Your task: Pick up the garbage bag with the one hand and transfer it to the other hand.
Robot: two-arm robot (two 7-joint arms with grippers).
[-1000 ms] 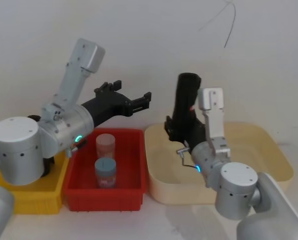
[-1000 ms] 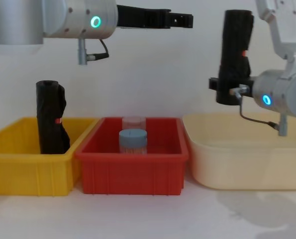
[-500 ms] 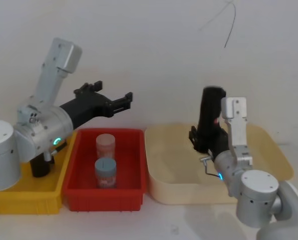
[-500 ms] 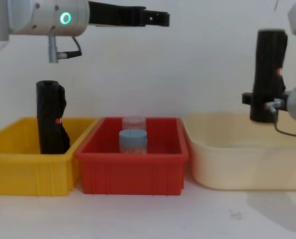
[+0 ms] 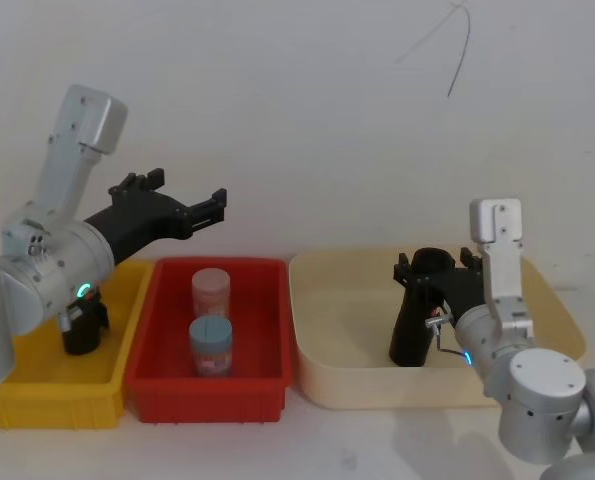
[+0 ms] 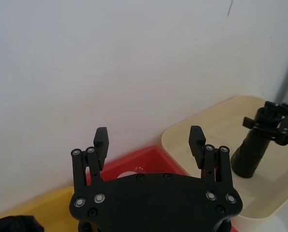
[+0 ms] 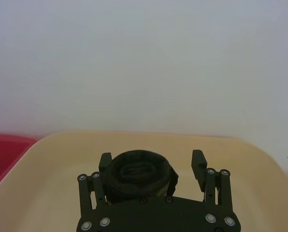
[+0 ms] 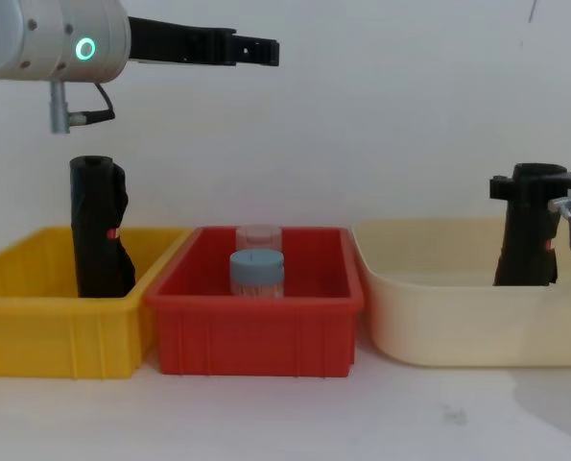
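The garbage bag (image 5: 415,322), a tall black roll, stands leaning slightly inside the beige tub (image 5: 347,385); the chest view shows the same garbage bag (image 8: 525,245) with a small red mark on its side. My right gripper (image 5: 434,264), on the blue-ringed arm, is open with one finger on each side of the roll's top. In the right wrist view the roll (image 7: 136,175) sits between the spread fingers of the right gripper (image 7: 152,158), with a gap on one side. My left gripper (image 5: 189,196), on the green-ringed arm, hangs open and empty high over the yellow and red bins.
A lumpier black roll (image 8: 98,230) stands in the yellow bin (image 8: 35,336) at the left. The red bin (image 8: 256,336) in the middle holds two jars, a clear one (image 5: 210,290) and a blue-lidded one (image 5: 211,343). A white wall is close behind.
My right arm swung right and came down, setting the garbage bag inside the beige tub, and its fingers opened. My left arm drew back to the left, open all along.
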